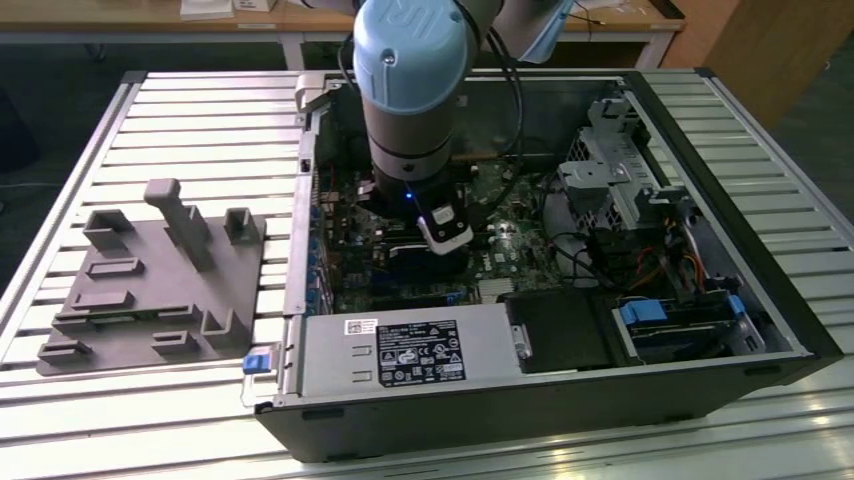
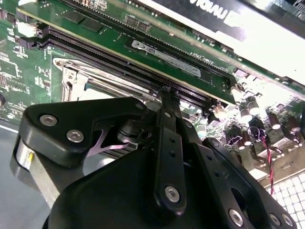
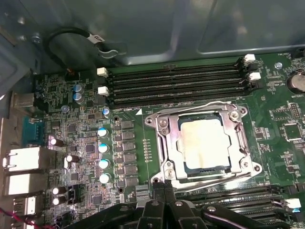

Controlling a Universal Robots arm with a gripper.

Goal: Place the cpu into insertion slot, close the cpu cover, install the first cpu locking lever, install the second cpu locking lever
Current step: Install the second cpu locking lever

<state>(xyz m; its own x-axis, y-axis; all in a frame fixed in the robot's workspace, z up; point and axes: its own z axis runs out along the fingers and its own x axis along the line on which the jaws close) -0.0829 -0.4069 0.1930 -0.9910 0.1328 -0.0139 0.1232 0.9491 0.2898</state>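
Observation:
In the first wrist view the cpu [image 3: 205,143], a square chip with a dull silver top, lies in the insertion slot [image 3: 156,119] on the green motherboard. The cpu cover [image 3: 239,138], a silvery frame plate, lies flat around the chip. One thin wire locking lever [image 3: 190,109] runs along the slot's side toward the memory slots, and a second [image 3: 209,175] runs along the side toward the gripper. My gripper [image 3: 163,188] is shut, its tips just beside that second lever. In the second wrist view the gripper [image 2: 166,93] hovers low at the slot's edge. The exterior view shows the gripper [image 1: 447,240] inside the open computer case.
Long black memory slots [image 3: 176,86] flank the slot, and one holds a memory stick [image 2: 167,57]. Capacitors [image 3: 102,148] and rear ports [image 3: 24,160] stand nearby. A power supply [image 1: 400,355] and a drive cage [image 1: 614,170] crowd the case. A grey fixture [image 1: 147,280] sits on the slatted table.

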